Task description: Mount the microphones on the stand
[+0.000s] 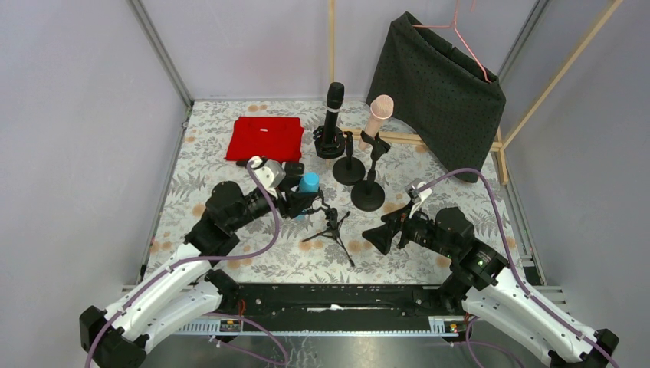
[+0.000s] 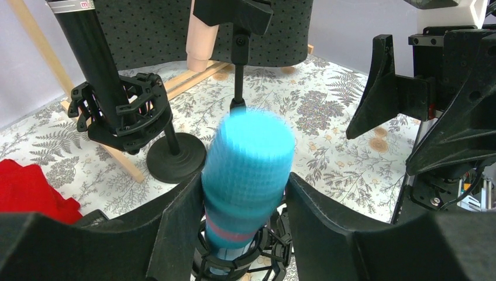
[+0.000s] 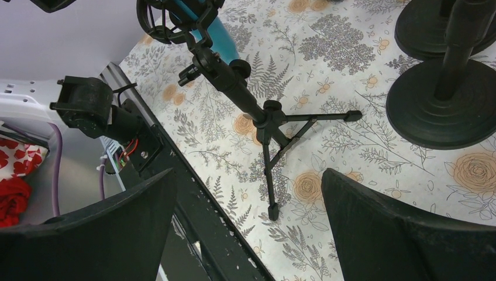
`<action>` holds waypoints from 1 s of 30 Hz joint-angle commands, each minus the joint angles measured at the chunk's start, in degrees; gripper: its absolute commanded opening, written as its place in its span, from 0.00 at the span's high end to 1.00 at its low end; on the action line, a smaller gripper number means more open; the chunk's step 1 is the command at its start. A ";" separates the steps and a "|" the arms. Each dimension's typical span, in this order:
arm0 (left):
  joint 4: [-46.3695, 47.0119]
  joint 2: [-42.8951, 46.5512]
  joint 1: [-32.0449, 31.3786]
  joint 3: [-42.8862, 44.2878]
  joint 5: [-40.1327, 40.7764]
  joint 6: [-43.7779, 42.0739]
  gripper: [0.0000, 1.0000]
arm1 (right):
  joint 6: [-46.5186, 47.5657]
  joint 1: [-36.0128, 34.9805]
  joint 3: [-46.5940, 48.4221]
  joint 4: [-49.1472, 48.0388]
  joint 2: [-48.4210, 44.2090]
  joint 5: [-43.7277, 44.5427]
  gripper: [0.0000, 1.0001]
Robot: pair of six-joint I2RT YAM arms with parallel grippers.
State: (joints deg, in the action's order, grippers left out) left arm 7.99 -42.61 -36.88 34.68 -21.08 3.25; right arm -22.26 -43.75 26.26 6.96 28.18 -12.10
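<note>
Left end effector (image 2: 244,182) part-open, maybe gripping blue microphone (image 2: 248,143)

Bright, even, soft light from overhead. Faint diffuse shadows on the desk (image 1: 192,165). Crisp throughout from the top. From the left wrist, smeared and out of focus on the blue mic (image 2: 248,158), bowed at the edges. From the right wrist, dark and soft-edged on the right pincer (image 3: 248,175).
</note>
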 commanded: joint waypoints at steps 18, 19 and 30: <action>-1.37 2.20 -0.38 5.84 6.65 3.15 0.03 | -0.22 0.15 1.30 -1.28 0.54 2.23 0.01; -2.97 2.00 -0.38 7.26 8.63 3.58 0.01 | -0.91 0.11 2.33 0.18 1.14 4.78 0.01; -31.27 -0.95 -0.29 18.56 43.73 15.45 0.01 | -0.01 0.23 14.79 18.53 12.28 31.36 0.00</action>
State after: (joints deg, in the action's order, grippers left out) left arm -9.78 -42.50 -37.19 50.74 5.30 12.47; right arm -23.14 -43.75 35.66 19.14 38.44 7.60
